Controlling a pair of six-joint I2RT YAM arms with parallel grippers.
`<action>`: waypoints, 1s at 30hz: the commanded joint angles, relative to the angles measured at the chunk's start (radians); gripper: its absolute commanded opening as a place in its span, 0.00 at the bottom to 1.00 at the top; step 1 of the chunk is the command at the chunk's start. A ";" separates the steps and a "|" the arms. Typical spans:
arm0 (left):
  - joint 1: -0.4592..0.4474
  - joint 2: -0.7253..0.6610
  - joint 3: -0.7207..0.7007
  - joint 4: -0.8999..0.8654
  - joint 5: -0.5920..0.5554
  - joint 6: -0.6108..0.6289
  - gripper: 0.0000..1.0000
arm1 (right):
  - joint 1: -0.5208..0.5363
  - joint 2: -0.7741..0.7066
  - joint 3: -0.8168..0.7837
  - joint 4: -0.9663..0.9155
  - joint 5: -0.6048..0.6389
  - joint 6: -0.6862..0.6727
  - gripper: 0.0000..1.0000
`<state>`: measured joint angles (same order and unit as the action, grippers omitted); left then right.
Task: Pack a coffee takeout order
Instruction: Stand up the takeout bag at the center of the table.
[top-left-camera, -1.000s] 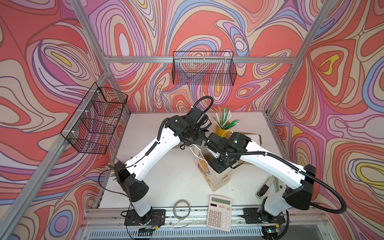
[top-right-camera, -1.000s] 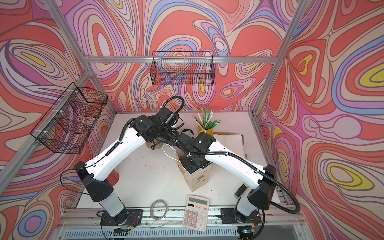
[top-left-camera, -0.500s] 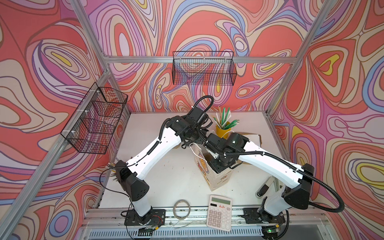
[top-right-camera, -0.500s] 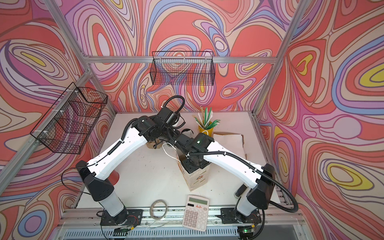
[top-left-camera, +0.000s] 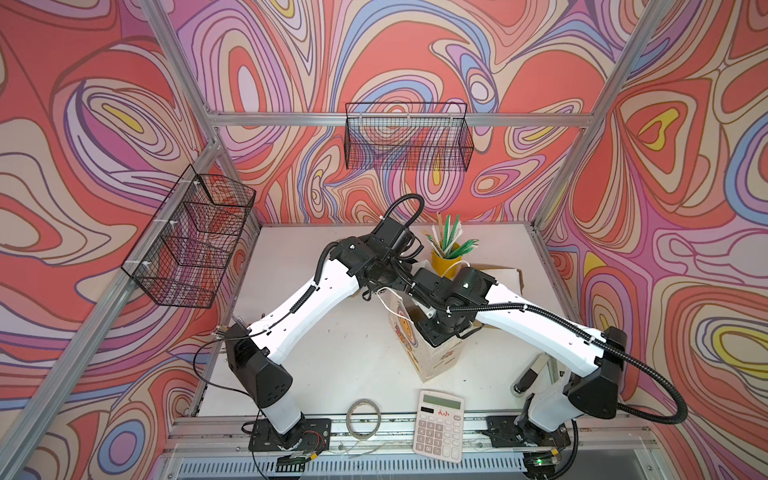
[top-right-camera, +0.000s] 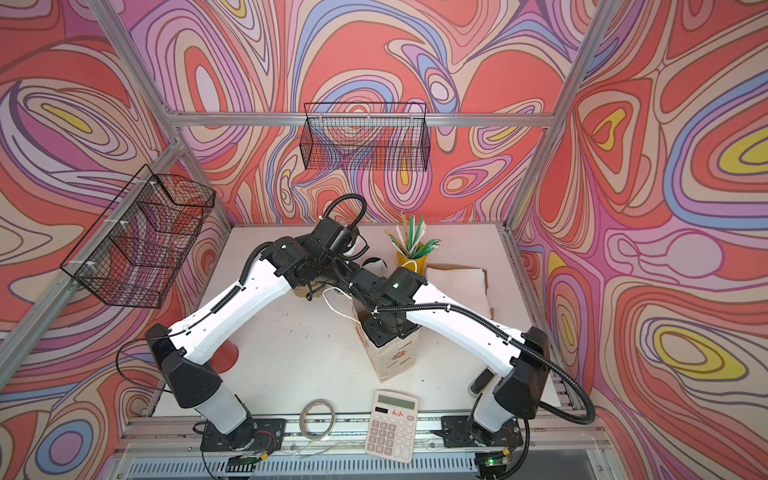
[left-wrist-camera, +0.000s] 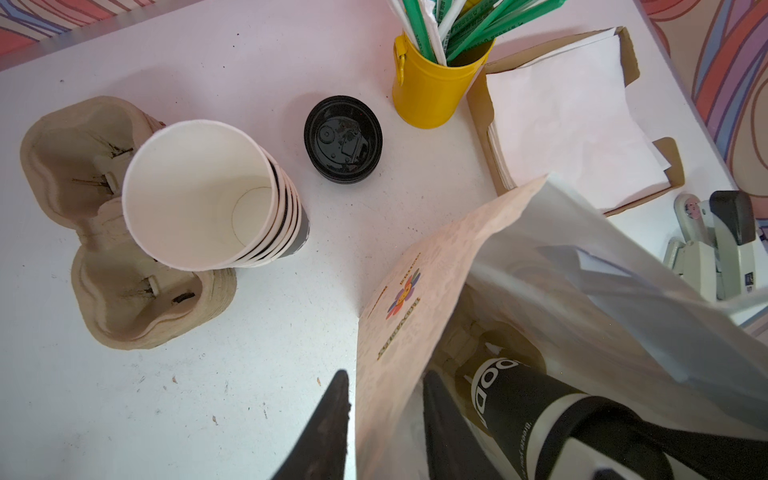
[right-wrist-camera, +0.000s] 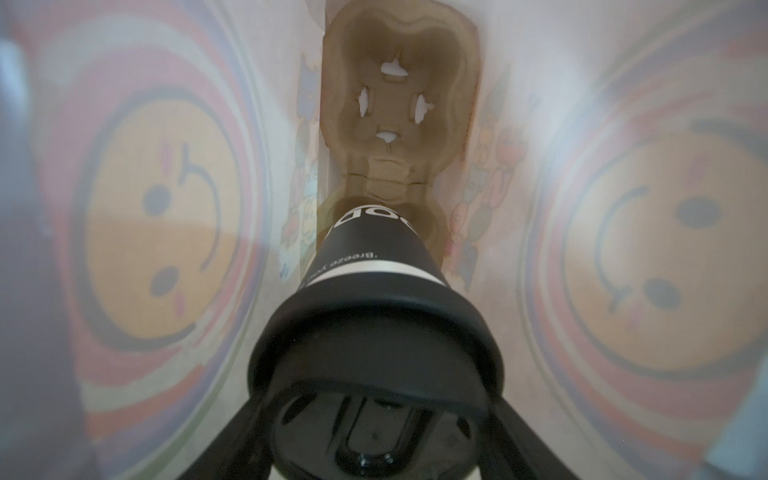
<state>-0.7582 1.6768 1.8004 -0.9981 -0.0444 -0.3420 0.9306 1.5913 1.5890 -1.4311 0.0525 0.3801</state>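
Note:
The white printed paper bag (top-left-camera: 434, 359) (top-right-camera: 392, 357) stands upright at mid-table. My right gripper (right-wrist-camera: 378, 399) reaches down inside it, shut on the lid of the black paper cup (right-wrist-camera: 374, 257). The cup's base sits in the near well of the tan carrier (right-wrist-camera: 399, 95) at the bag's bottom. My left gripper (left-wrist-camera: 386, 374) is open at the bag's rim. One finger is outside and one inside the bag wall (left-wrist-camera: 399, 332), with a gap on the outer side. The left wrist view also shows the cup (left-wrist-camera: 519, 399) inside the bag.
Behind the bag stand a stack of lidless cups (left-wrist-camera: 208, 195), spare tan carriers (left-wrist-camera: 75, 183), a loose black lid (left-wrist-camera: 343, 139), the yellow pot of straws (left-wrist-camera: 436, 83) and a napkin box (left-wrist-camera: 569, 124). A stapler (left-wrist-camera: 715, 241) lies right; a calculator (top-left-camera: 439, 424) and tape ring (top-left-camera: 363, 417) sit at the front edge.
My left gripper's jaws have parted from a shut pinch on the bag's wall. The right gripper stays down in the bag on the cup.

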 joint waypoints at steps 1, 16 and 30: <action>-0.042 -0.025 -0.025 0.037 0.073 -0.015 0.34 | -0.017 0.045 0.023 0.019 0.003 0.010 0.61; -0.043 -0.006 -0.022 0.055 0.097 -0.021 0.32 | -0.029 0.094 0.051 -0.026 -0.026 0.017 0.60; -0.052 0.003 -0.026 0.042 0.076 -0.034 0.28 | -0.064 0.104 0.047 -0.058 -0.043 0.061 0.58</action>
<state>-0.7506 1.6783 1.7840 -0.9447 -0.0010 -0.3634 0.8986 1.6516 1.6306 -1.5120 0.0177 0.4248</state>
